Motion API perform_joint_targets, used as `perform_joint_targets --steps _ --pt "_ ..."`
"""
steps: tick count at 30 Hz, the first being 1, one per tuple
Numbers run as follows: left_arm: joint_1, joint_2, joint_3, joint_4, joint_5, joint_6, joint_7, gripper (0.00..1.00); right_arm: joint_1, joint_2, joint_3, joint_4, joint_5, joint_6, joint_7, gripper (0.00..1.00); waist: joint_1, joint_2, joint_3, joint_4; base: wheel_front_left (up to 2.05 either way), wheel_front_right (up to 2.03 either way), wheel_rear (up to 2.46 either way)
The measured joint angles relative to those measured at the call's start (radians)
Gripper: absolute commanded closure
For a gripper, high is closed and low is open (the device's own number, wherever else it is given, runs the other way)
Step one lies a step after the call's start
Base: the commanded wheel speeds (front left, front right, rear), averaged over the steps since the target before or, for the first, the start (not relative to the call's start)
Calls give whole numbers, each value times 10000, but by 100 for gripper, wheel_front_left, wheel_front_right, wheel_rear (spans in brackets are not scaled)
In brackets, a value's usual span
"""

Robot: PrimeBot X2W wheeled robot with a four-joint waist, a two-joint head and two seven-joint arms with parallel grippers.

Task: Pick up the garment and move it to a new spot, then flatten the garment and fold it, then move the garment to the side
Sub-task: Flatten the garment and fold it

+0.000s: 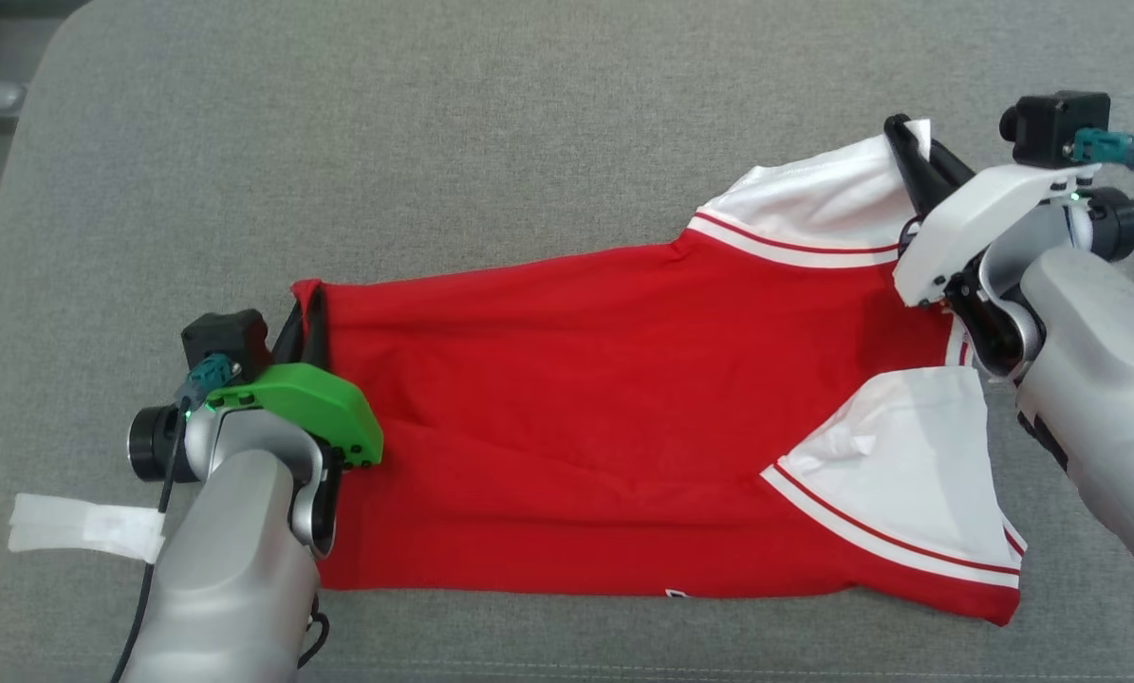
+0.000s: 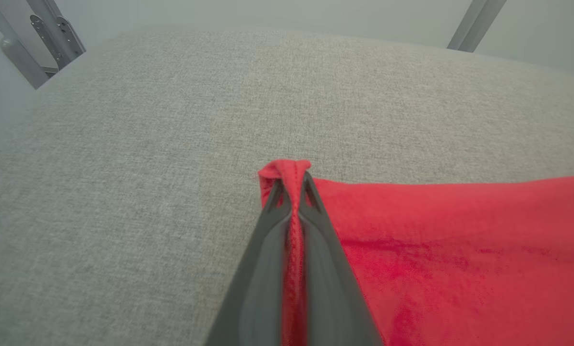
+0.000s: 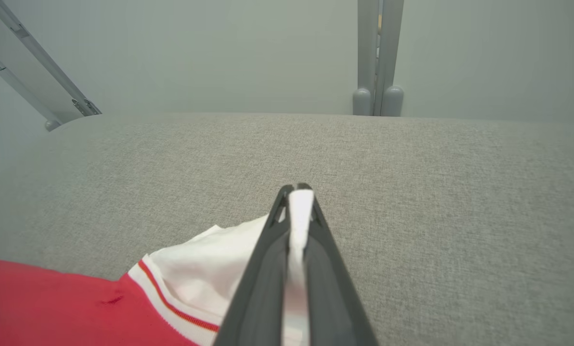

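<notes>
One red garment (image 1: pixel 576 398), two white sleeves (image 1: pixel 908 465), centre frame. Left gripper (image 1: pixel 307 305) clamped on its red corner, mid-left; right gripper (image 1: pixel 911 140) clamped on upper-right sleeve (image 1: pixel 813 201).

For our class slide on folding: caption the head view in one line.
Red shirt on grey upholstery: left tool pinches its hem corner, right tool a white sleeve.

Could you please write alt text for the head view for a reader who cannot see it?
A white-sleeved red shirt lies spread on a grey fabric surface. The left gripper pinches its hem corner; the right gripper pinches the far white sleeve.
</notes>
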Motion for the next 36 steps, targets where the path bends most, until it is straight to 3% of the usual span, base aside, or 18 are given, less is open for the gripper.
perform_joint_targets --steps 9,17,29,33,34,35,36 --pt "1306 286 752 73 508 -249 0 100 1810 -401 644 -1653 1210 -2 -535 100 0 0 -1204 -553 0 0 0" --pt "2692 311 1478 -2 786 -418 0 100 3786 -685 635 -2247 1887 -2 -663 100 0 0 -2240 -1122 0 0 0" --pt "3885 178 2337 -470 1175 -545 -2 100 5617 -268 -947 -3306 1124 -2 -696 100 0 0 -3062 -1705 0 0 0" --pt "4093 119 2468 -445 1281 -560 0 100 6124 -171 -1049 -3300 851 0 -696 100 -1 0 -3150 -1790 0 0 0" --pt "4146 96 2504 -424 1310 -566 0 85 6254 -171 -959 -3231 740 -2 -696 100 -1 0 -3165 -1809 0 0 0" --pt "4186 79 2527 -403 1371 -596 -2 59 6363 -167 -815 -3081 677 -2 -698 37 0 0 -3173 -1817 0 0 0" --pt "4220 63 2552 -370 1417 -596 -2 18 6466 -132 -750 -2966 660 -2 -698 0 0 0 -3171 -1819 0 0 0"
